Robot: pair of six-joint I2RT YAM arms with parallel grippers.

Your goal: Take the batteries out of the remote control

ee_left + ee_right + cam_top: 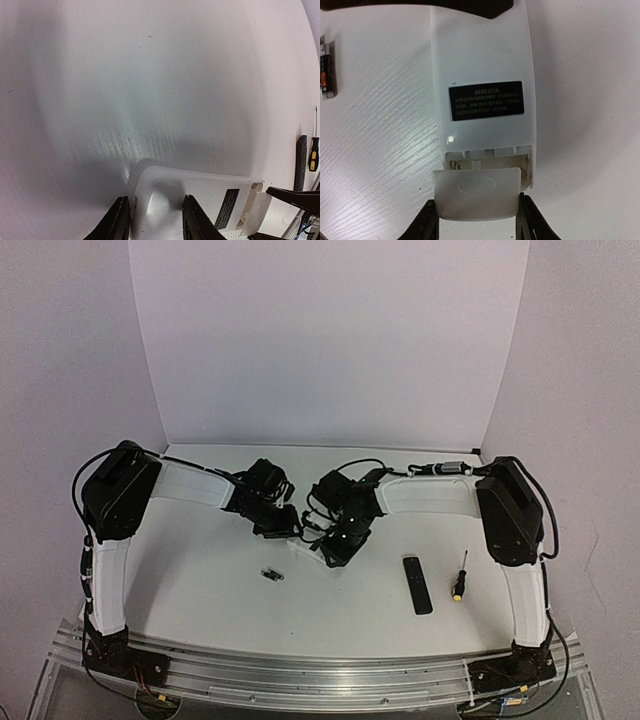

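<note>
While the left gripper (156, 210) pins one end of the remote control (485, 60), jaws clenched across that end, the right gripper (477, 202) has its jaws grasping the battery cover (477, 192) by its two side edges at the opposite end. The remote lies back-up near the middle of the desk (200, 570), between the two wrists, its black label facing upward. Its open compartment (487, 162) shows bare contacts and looks empty, as far as can be seen. The batteries (271, 574) lie on the desk at about 7 o'clock from the remote, apart from it.

The remote looks to be a light, stiff, hollow plastic shell with a smooth, probably slippery back, so it is best held across its narrow edges, clear of the compartment. The cover is thin and its tabs may snap if twisted. Batteries are small, round and likely to roll.

A black remote (417, 584) and a screwdriver (459, 578) lie at about 4 o'clock, well apart.
</note>
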